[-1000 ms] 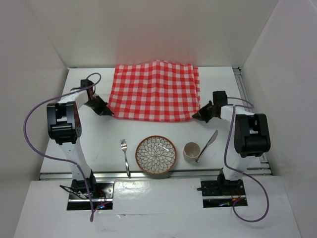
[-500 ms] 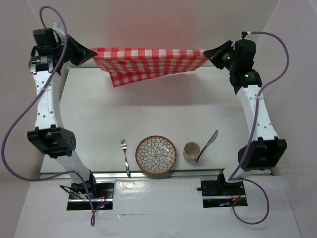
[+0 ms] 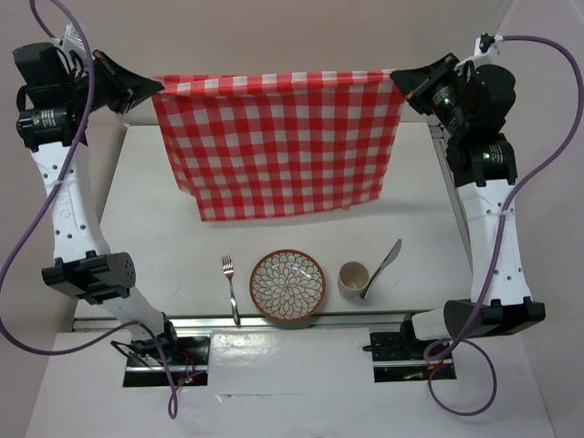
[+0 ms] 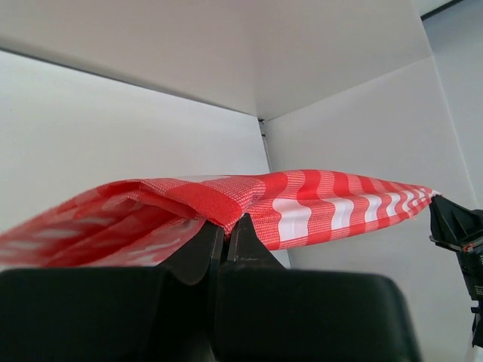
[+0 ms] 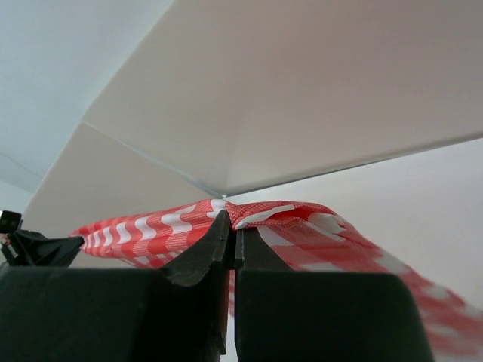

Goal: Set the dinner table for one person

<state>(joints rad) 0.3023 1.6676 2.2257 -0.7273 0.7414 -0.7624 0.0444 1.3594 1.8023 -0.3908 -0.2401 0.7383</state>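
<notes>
A red-and-white checked cloth [image 3: 278, 141] hangs unfolded high above the white dinner table [image 3: 164, 237], stretched between both arms. My left gripper [image 3: 157, 86] is shut on its top left corner; the left wrist view shows the cloth [image 4: 324, 207] pinched at the gripper [image 4: 226, 224]. My right gripper [image 3: 396, 79] is shut on the top right corner, seen in the right wrist view as the cloth [image 5: 143, 226] pinched at the gripper [image 5: 232, 220]. The cloth's lower edge hangs over the table's middle.
Along the near edge lie a fork [image 3: 231, 287], a flower-patterned bowl [image 3: 287, 286], a white cup [image 3: 352, 278] and a knife [image 3: 382, 266] leaning by the cup. White walls enclose the back and both sides.
Both arms have lifted the cloth off the table's far side and raised it high. It has gone from lying spread out on the table to a full hanging sheet.
</notes>
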